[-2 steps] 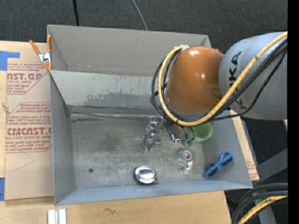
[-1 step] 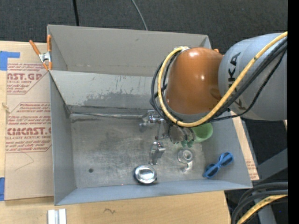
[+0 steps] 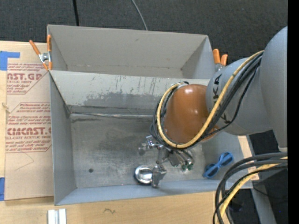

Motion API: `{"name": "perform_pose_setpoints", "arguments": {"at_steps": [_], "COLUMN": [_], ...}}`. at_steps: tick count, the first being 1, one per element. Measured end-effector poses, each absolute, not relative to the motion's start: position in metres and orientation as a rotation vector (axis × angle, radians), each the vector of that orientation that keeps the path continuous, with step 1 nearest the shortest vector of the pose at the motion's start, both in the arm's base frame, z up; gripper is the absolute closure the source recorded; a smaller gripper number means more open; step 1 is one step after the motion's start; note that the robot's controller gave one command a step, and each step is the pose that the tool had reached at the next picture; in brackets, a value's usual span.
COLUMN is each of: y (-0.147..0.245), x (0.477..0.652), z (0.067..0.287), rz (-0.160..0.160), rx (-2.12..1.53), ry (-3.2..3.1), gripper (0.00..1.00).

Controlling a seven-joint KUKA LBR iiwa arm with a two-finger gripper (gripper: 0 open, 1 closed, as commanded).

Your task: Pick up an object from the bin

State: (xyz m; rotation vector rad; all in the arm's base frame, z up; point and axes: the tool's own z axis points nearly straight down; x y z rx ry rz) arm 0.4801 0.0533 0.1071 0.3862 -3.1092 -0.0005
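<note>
Reaching into the grey bin [image 3: 60, 125] from the right of the camera view, the arm hangs its gripper [image 3: 160, 161] low near the front wall; whether it is open or closed cannot be told. A shiny silver rounded object [image 3: 144, 175] lies just beside it, toward the left and the front wall, and looks the nearest pick. A blue looped piece [image 3: 217, 164] lies apart to the right.

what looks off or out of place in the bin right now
Nothing spilled or broken. Only oddity: a blue looped thing lies up on the right slope of the bin, apart from the shiny round metal thing on the floor.
</note>
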Motion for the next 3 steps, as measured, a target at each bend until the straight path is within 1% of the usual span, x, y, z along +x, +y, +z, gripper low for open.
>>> {"name": "perform_pose_setpoints", "arguments": {"at_steps": [1,2,3], "y": [0.063,0.062,0.055], "x": [0.486,0.483,0.528], "z": [0.074,0.072,0.214], "rz": [0.001,0.000,0.003], "rx": [0.692,0.689,0.895], "ry": [-3.084,-3.071,-3.023], "gripper": [0.00,1.00,1.00]}}
